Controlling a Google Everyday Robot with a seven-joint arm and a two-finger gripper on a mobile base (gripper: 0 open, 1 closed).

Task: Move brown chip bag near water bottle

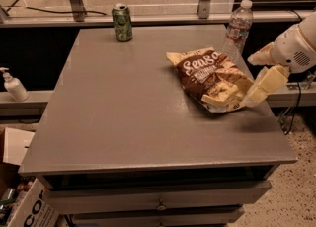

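The brown chip bag (210, 75) lies flat on the grey table (123, 112), right of centre, with its brown "Sea Salt" front facing up. The water bottle (238, 29) stands upright just behind the bag's right side, near the table's back right corner. My gripper (249, 80) comes in from the right edge at the bag's right end. Its cream fingers (264, 85) are spread apart; the lower one touches the bag's crumpled lower right corner. The bag rests on the table and is not lifted.
A green drink can (122, 22) stands at the back left of the table. A white pump bottle (14, 85) sits on a ledge to the left. Cardboard boxes (19, 191) lie on the floor at lower left. Drawers (158, 199) sit under the tabletop.
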